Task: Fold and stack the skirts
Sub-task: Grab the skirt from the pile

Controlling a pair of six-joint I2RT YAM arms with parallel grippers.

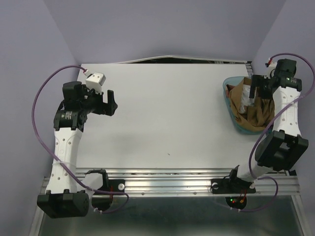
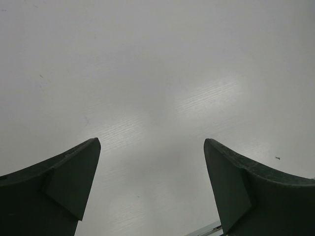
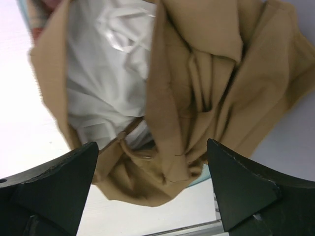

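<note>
The tan-brown skirt (image 1: 251,112) lies crumpled in the translucent blue tub (image 1: 230,104) at the table's right edge, its white lining (image 3: 103,73) turned up. In the right wrist view the tan skirt (image 3: 206,83) fills most of the picture, and a sliver of red-and-cream cloth (image 3: 42,10) that may be the plaid skirt shows at the top left. My right gripper (image 3: 151,143) hangs open just above the tan folds, with nothing between its fingers. My left gripper (image 2: 151,140) is open over bare table at the far left (image 1: 111,102), far from the tub.
A small white-grey camera housing is mounted on the left arm. A metal rail (image 1: 172,179) runs along the near edge. Purple walls close in on both sides, and the tub stands close to the right wall.
</note>
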